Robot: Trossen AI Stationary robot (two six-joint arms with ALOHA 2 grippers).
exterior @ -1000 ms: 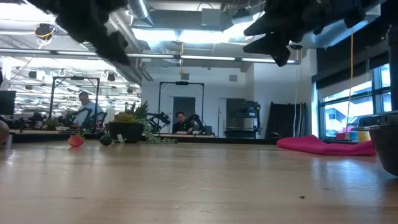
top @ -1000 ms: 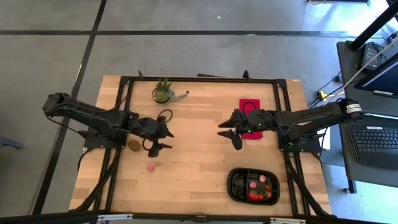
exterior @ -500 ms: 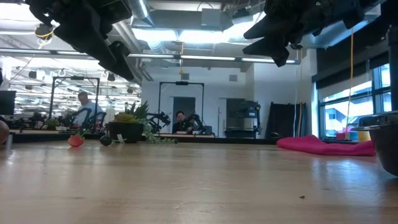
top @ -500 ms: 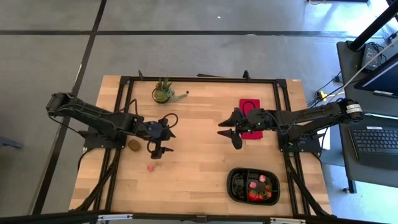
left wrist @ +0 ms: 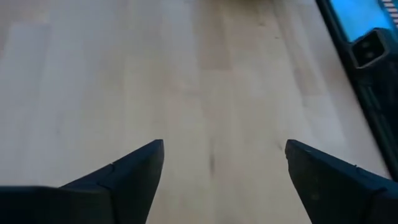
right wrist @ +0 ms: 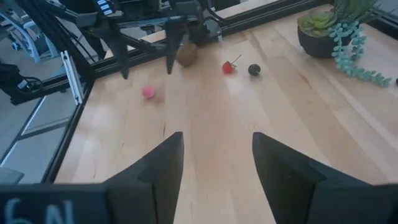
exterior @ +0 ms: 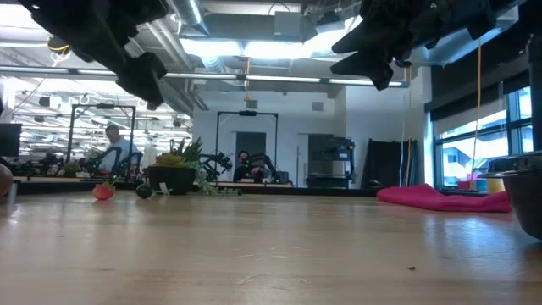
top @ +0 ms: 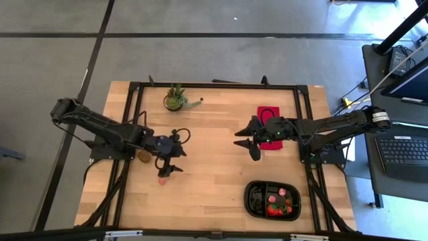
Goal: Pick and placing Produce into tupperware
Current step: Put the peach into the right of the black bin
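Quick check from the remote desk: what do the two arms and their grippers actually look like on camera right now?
Both are dark, near-black jointed arms. The left gripper carries a looped black cable near its wrist; its wedge-shaped matte black fingers taper to blunt tips. The right gripper has similar dark tapered fingers, with pale lettering on its body and a silver band farther back on that arm.

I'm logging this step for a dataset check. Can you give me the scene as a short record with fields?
left claw: open, empty, above the pink fruit
right claw: open, empty, raised mid-table by the red cloth
tray: front right, several red pieces in it
loose fruit: pink fruit, kiwi, small red fruit, dark berry
plant: back of table
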